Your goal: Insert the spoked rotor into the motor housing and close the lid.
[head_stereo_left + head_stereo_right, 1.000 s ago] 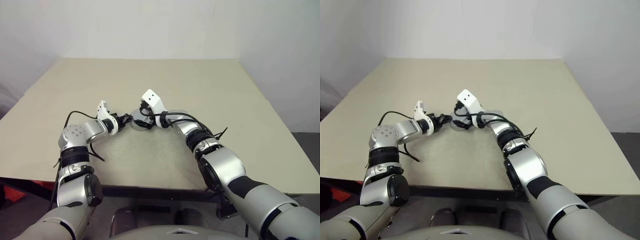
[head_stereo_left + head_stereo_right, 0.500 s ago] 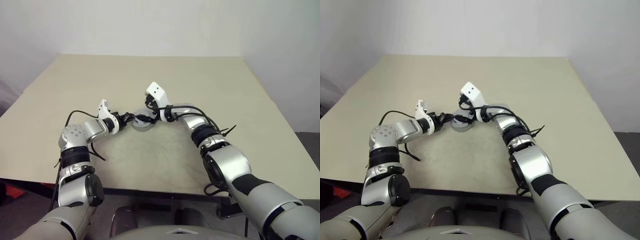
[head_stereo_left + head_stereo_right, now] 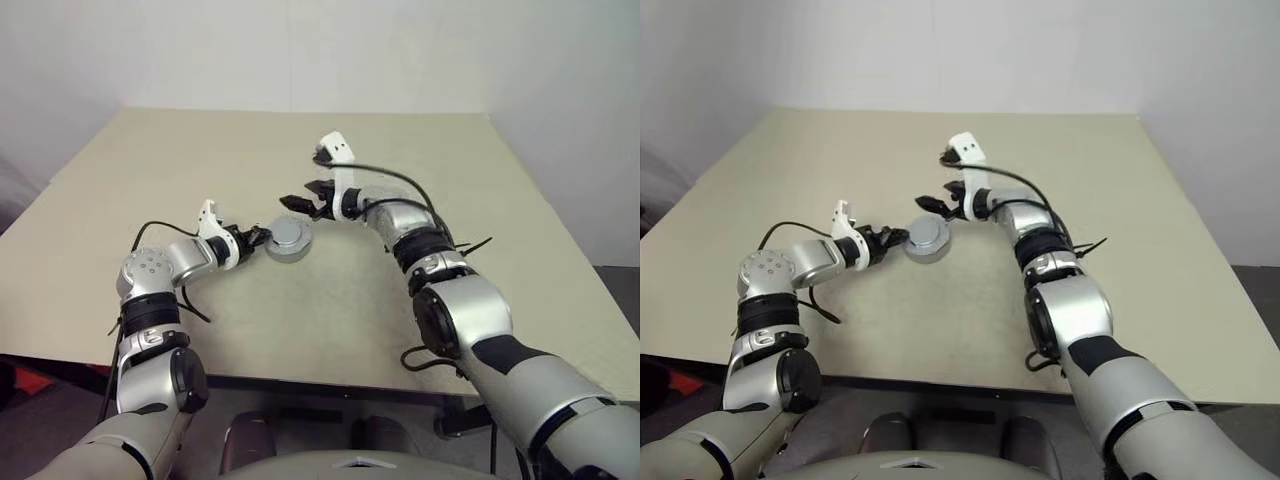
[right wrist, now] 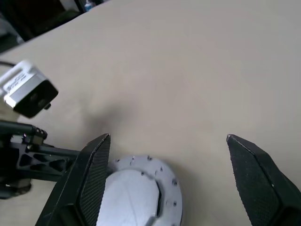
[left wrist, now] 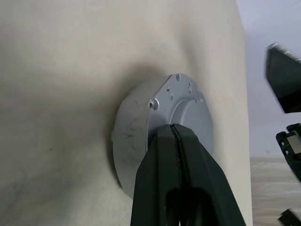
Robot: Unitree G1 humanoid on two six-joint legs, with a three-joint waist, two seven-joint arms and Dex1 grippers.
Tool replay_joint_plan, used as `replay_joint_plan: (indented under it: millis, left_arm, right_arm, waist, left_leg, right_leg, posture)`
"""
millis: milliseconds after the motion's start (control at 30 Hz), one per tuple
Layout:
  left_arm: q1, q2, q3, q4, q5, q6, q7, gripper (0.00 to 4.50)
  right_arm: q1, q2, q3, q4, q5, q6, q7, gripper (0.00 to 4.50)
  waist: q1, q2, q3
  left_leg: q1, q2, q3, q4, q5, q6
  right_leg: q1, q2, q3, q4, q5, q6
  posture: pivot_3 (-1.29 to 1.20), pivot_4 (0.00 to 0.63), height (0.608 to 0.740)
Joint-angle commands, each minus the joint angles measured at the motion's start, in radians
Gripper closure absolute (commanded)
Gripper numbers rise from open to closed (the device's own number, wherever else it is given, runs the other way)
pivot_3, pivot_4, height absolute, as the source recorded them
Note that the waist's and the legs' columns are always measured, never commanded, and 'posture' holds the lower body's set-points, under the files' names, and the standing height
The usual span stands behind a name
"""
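One round grey motor housing (image 3: 288, 239), lid on, sits on the beige table (image 3: 500, 260). The left gripper (image 3: 262, 236) is closed against its rim; the right gripper (image 3: 303, 200) hangs wide open just beyond it.

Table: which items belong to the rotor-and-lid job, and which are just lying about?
Job items:
- motor housing, round grey metal, lid on, resting on the table
- left gripper, jaws shut against the housing's edge
- right gripper, jaws open, raised above the housing

Lying about:
- nothing loose on the table; black cables run along the arms
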Motion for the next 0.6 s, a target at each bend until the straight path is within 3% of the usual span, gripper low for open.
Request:
replay_joint_plan:
  millis: [33, 167, 333, 600]
  left_arm:
    - [-0.001, -0.012, -0.02, -0.003, 0.001, 0.027, -0.003, 4.5]
    - [0.002, -0.014, -0.021, -0.008, 0.004, 0.024, -0.007, 4.5]
    - [0.005, -0.015, -0.023, -0.015, 0.006, 0.022, -0.009, 4.5]
    - [0.014, -0.013, -0.019, -0.044, 0.004, 0.026, 0.004, 4.5]
  right_arm:
    - [-0.032, -0.035, -0.039, -0.004, 0.063, 0.199, 0.059, 0.04]
    - [-0.024, -0.089, -0.022, 0.002, 0.073, 0.367, 0.14, 0.04]
    - [-0.007, -0.12, -0.031, 0.075, 0.054, 0.396, 0.1, 0.04]
    - [0.023, -0.052, -0.093, 0.14, 0.091, 0.413, 0.012, 0.04]
  waist:
    - [0.003, 0.0, 0.0]
    - [0.012, 0.0, 0.0]
    - [0.019, 0.0, 0.0]
    - [0.018, 0.0, 0.0]
  left_leg:
    - [0.0, 0.0, 0.0, 0.0, 0.0, 0.0]
    - [-0.001, 0.0, 0.0, 0.001, 0.0, 0.0]
    - [-0.001, 0.001, 0.0, 0.003, 0.0, 0.0]
    - [-0.001, 0.001, 0.0, 0.004, 0.0, -0.001]
  right_leg:
    - [0.0, 0.0, 0.0, 0.0, 0.0, 0.0]
    - [0.0, 0.0, -0.001, 0.0, 0.0, 0.0]
    - [0.0, 0.0, -0.001, 0.001, 0.0, 0.0]
    - [0.001, 0.0, -0.001, 0.003, 0.0, 0.0]
  posture:
    - [0.0, 0.0, 0.74]
    - [0.0, 0.0, 0.74]
    - [0.0, 0.0, 0.74]
    - [0.0, 0.0, 0.74]
